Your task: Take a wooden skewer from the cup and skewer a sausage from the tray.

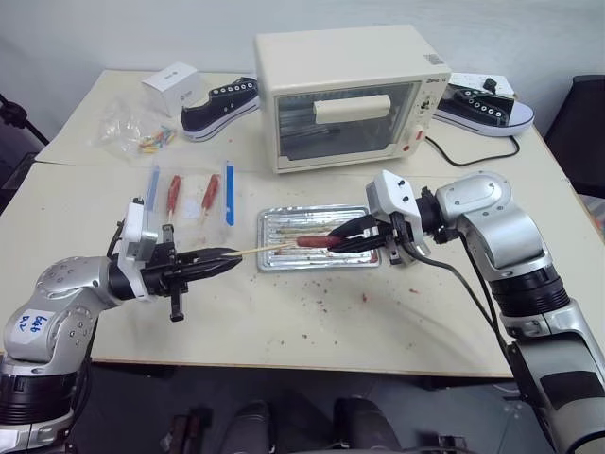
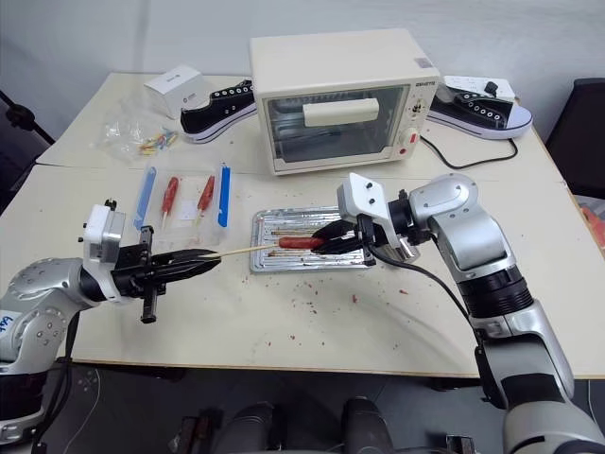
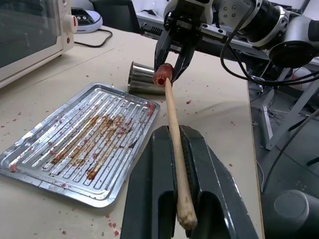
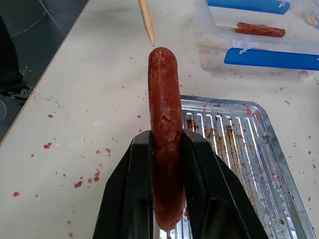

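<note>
One glossy red sausage point(image 4: 164, 139), soft and likely slippery, was pinched by its rear half in the right gripper point(image 1: 364, 235) above the ribbed, crumb-stained tray point(image 1: 274, 255) at frame centre. Judged stiff yet snappable, the thin wooden skewer point(image 3: 175, 149) was clamped near its blunt end by the closed left gripper point(image 1: 213, 262), tip at the sausage's end. Behind lay the steel cup point(image 3: 142, 79).

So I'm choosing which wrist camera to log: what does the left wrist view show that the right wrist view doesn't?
Left wrist view alone: the cup lying on its side past the tray, the oven, and the left gripper shut on the wooden skewer.
Right wrist view alone: the clear box holding another sausage and blue strips.
Both: the tray, and the sausage held in the right gripper, the skewer tip at its end.
</note>
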`<state>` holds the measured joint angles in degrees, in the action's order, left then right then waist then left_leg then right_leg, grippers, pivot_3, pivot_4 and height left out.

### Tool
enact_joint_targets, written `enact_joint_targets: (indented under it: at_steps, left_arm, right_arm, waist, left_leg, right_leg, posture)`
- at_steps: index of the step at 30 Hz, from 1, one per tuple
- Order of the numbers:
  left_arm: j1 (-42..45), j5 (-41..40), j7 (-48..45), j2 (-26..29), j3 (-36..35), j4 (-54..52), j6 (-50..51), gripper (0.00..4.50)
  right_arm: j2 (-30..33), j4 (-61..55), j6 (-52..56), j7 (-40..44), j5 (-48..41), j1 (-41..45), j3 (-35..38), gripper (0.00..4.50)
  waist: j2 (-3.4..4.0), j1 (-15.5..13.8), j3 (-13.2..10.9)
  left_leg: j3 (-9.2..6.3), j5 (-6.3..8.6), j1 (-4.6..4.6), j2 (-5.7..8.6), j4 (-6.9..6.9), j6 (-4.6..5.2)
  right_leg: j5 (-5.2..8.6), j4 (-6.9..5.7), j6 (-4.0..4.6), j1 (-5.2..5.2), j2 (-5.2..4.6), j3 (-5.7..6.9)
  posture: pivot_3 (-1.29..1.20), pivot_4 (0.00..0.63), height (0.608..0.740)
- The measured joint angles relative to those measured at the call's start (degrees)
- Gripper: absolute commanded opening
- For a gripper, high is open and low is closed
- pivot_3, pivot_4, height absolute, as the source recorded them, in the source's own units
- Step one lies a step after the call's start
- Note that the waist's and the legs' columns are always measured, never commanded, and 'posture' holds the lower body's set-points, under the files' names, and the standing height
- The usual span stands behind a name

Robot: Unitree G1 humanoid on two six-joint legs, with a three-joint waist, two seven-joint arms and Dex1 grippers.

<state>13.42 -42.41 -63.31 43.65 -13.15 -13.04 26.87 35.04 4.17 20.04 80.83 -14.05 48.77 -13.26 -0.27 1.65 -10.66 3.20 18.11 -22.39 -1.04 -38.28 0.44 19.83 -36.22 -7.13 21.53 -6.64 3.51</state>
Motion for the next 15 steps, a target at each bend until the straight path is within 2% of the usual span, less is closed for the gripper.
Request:
enact_joint_targets:
  at_steps: [15]
  left_arm:
    - [0.3, 0.2, -0.1, 0.0, 0.6, 0.5, -0.1, 0.0]
  right_arm:
    - [0.0, -0.8, 0.2, -0.1, -0.1, -0.3, 0.0, 0.8]
  waist:
    - [0.0, 0.0, 0.0]
  left_leg:
    - [0.0, 0.0, 0.0, 0.0, -0.01, 0.0]
  right_leg:
    - [0.0, -0.01, 0.0, 0.0, 0.0, 0.0]
  posture:
    - [0.0, 0.15, 0.74]
